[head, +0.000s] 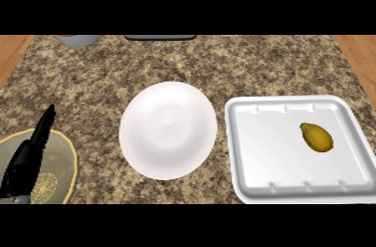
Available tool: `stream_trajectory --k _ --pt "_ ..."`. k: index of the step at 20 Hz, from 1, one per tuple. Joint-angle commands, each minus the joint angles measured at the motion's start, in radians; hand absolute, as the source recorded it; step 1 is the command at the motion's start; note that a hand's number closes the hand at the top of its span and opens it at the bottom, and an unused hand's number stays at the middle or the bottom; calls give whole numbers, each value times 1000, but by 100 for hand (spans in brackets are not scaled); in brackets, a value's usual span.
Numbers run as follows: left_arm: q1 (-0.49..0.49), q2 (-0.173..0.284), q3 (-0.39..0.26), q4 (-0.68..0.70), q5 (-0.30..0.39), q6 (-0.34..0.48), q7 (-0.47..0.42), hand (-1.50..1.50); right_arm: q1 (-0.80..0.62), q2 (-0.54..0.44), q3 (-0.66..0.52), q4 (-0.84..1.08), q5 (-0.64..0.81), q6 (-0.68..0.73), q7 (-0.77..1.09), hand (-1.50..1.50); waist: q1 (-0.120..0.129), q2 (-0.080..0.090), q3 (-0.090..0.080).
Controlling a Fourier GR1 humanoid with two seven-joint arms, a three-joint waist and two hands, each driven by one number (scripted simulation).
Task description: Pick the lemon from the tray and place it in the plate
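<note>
lemon (317,137) lay inside the white tray (253,164), toward its right half, apart from every wall. the tray sat at the counter's (220,66) right side, its right rim near the view's edge. white plate (168,130) stood just left of the tray, a narrow strip of counter between them. left hand (29,156) showed at lower left, fingers straight and holding nothing, over a round greenish disc (62,161). open counter lay beyond the plate. right hand was out of view.
</note>
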Motion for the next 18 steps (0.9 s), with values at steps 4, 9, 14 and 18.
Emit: stream_trajectory --k 4,9,14,18 --pt "41 -10 -4 4 0 -25 -28 0 23 -226 33 1 167 136 73 -150 16 4 -3" --pt "9 -4 11 52 -8 -48 -44 0 -44 -320 73 103 310 179 91 -150 20 8 -2" --pt "44 -23 1 -19 -26 -39 -11 0 -120 -375 134 134 359 226 207 -150 24 4 -2" --pt "13 8 63 -22 9 -79 4 0 -216 -292 258 182 506 194 203 -150 26 5 -2"
